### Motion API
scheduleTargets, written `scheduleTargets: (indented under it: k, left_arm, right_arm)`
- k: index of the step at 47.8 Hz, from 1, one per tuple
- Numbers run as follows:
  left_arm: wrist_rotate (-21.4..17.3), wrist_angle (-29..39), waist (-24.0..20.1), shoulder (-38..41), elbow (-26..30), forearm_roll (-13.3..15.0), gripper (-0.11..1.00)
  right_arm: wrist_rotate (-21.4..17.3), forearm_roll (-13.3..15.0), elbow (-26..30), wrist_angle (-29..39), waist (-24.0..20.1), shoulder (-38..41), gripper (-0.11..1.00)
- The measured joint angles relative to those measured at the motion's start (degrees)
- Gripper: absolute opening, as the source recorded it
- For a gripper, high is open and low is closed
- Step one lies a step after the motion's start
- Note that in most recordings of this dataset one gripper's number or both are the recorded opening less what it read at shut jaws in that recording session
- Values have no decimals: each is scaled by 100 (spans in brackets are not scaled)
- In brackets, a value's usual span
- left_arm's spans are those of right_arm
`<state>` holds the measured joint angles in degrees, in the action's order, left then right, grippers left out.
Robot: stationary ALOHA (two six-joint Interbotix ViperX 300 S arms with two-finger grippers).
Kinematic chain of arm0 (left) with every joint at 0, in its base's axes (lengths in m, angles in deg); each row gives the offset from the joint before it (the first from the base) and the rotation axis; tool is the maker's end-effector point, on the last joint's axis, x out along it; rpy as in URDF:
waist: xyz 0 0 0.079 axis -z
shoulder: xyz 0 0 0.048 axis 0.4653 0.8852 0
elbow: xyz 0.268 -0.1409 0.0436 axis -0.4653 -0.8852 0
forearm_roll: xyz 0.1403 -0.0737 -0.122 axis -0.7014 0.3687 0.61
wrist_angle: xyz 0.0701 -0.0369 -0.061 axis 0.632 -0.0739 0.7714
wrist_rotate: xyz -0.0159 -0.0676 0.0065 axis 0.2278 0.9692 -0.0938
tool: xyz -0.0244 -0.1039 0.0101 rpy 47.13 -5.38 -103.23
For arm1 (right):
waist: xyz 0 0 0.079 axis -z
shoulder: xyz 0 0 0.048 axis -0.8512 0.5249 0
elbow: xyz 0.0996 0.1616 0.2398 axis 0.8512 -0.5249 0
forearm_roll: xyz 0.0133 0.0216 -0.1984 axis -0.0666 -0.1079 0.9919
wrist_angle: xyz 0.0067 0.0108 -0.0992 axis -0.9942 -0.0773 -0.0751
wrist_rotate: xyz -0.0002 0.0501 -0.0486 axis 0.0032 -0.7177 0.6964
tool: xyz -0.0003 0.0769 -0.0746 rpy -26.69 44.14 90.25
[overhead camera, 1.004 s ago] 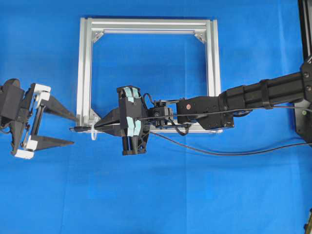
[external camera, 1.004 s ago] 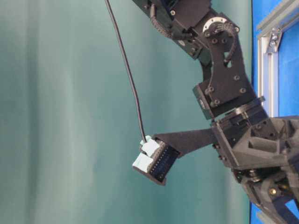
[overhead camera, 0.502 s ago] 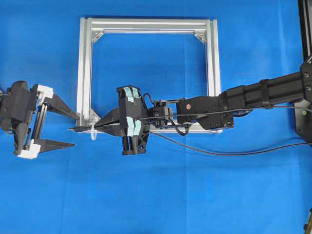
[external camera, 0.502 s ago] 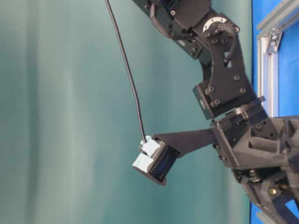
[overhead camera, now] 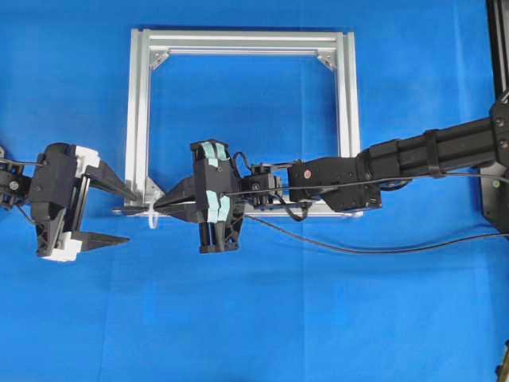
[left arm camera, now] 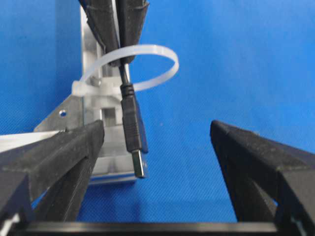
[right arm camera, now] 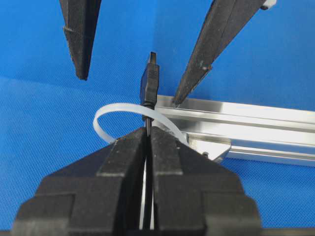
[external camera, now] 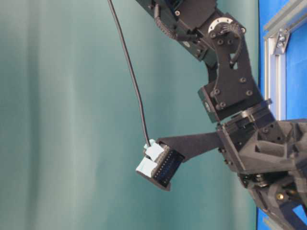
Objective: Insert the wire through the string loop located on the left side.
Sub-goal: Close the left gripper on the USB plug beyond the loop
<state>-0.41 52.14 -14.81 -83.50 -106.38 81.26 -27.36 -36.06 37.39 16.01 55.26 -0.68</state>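
Item 1, far left: left gripper [overhead camera: 99, 213]. The jaws are spread wide, one finger above and one below the line of the plug, as seen in the overhead view. Nothing is held between them.

Item 2: wire [left arm camera: 133, 128]. Its dark plug with a silvery tip is seen already passed through the loop and projecting between the spread left fingers [left arm camera: 54, 152], touching neither. The cable is judged light and limp; only the short moulded plug body is stiff. The plug body is judged the best place to be gripped, across its flat sides, since the thin cord behind it would bend or slide in a pinch. The metal tip is best left untouched.

Item 3: string loop [left arm camera: 147, 64]. A thin white band is fixed at the lower left corner of the aluminium frame [overhead camera: 139, 119]. It is judged soft and easily deformed or dragged if the plug is pulled at an angle.

Item 4: right gripper [right arm camera: 147, 130]. The jaws are pressed together on the cable just behind the plug, the tips lying at the loop.

Item 5, right: slack cable is seen trailing over the blue table [overhead camera: 262, 318] towards the right edge.
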Motion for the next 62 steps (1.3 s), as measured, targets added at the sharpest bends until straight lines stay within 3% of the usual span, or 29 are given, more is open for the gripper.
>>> scheduleTargets:
  k: [47,51,60,62]
  left_arm:
    - [-9,18,-35,0,9,0,89]
    - [-9,9,-97,9,26,0,73]
    - [0,9,-141,9,79,9,15]
    - [0,18,-158,9,79,18,9]
  right_arm:
    - [0,0,0,0,0,0,-10]
    - [0,0,0,0,0,0,-10]
    - [0,0,0,0,0,0,-10]
    - [0,9,0,0,-9,0,-10]
